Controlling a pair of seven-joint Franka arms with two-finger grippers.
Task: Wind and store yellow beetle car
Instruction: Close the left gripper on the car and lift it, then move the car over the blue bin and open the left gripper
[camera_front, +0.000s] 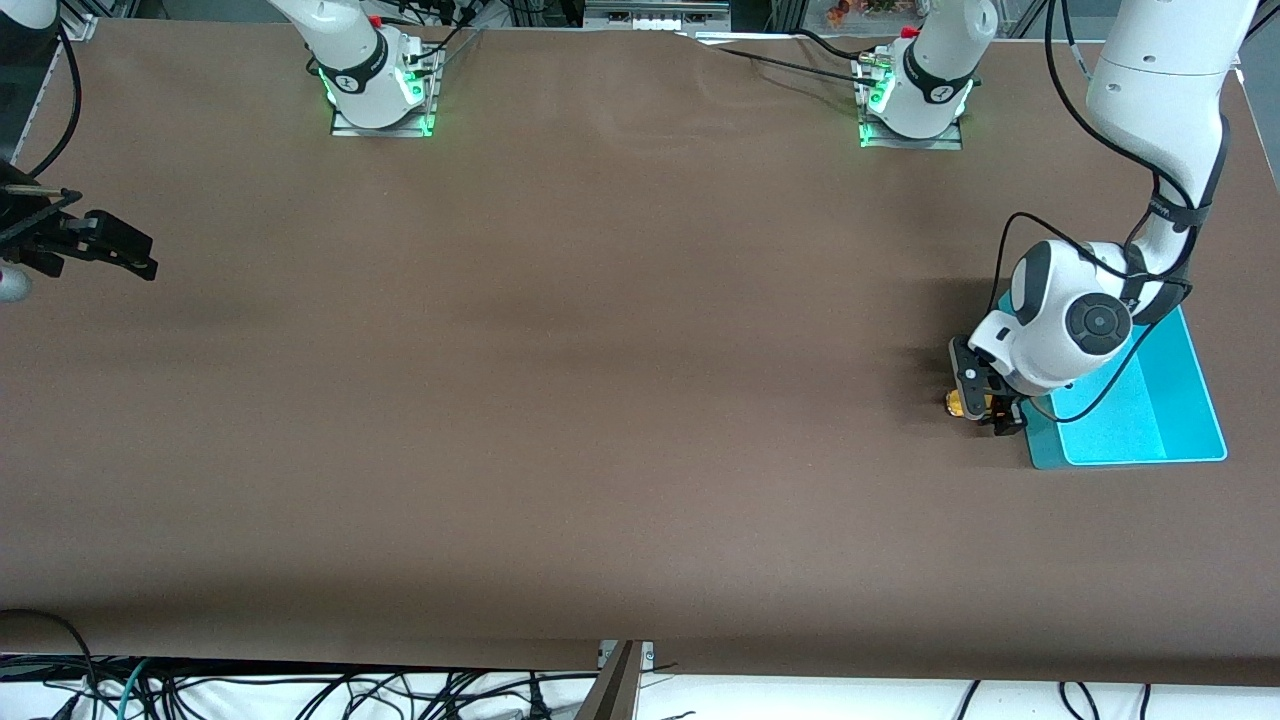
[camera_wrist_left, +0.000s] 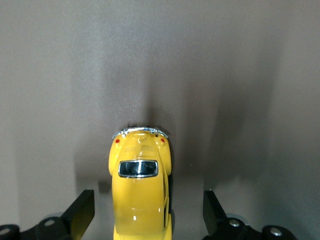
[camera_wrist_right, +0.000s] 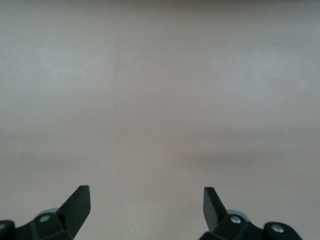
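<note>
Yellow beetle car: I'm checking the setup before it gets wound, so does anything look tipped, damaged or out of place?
Nothing stands out. The yellow beetle car sits upright on the table beside the turquoise bin, between the left gripper's open fingers. The right gripper waits open.

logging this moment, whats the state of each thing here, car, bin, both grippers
yellow car: upright on its wheels on the table beside the bin, between the left gripper's fingers, not yet gripped
turquoise bin: open on top; what shows of its inside holds nothing
left gripper: down at the table around the car, fingers open with gaps on both sides
right gripper: open, holding nothing, waiting over the right arm's end of the table
</note>
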